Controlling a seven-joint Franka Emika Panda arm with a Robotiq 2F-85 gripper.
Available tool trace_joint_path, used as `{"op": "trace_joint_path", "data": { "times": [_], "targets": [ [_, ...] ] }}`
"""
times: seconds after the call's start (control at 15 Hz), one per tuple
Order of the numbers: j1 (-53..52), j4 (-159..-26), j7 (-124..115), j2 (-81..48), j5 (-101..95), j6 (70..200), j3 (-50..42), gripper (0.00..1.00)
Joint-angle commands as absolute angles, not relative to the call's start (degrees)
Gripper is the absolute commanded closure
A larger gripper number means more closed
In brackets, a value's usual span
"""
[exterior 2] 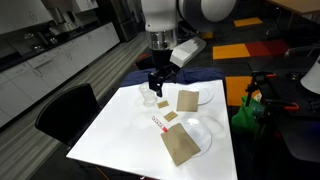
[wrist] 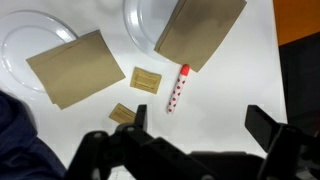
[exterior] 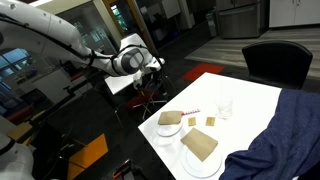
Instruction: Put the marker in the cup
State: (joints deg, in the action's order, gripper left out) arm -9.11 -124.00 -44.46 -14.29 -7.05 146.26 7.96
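My gripper [wrist: 200,125] hung empty, jaws wide apart, above the table [wrist: 225,85]. I judged this the approach before the pick, so the next move called for descending with the jaws straddling the marker [wrist: 177,88]. It lay flat just ahead of the gap, untouched; the cup [exterior: 226,106] stood apart from it, outside the wrist view.

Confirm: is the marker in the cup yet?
Out. The marker lies flat on the table; the cup stands upright, apart from it.
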Motion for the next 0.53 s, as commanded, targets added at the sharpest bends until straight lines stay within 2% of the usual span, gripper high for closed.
{"op": "trace_joint_path", "data": {
  "times": [0.0, 0.47],
  "targets": [
    [-13.1, -118.0, -51.0, -21.6, -8.5, 149.1, 3.7, 0.0],
    [-18.4, -107.9, -55.5, -33.5, -8.4, 147.8, -2.3, 0.0]
  ]
}}
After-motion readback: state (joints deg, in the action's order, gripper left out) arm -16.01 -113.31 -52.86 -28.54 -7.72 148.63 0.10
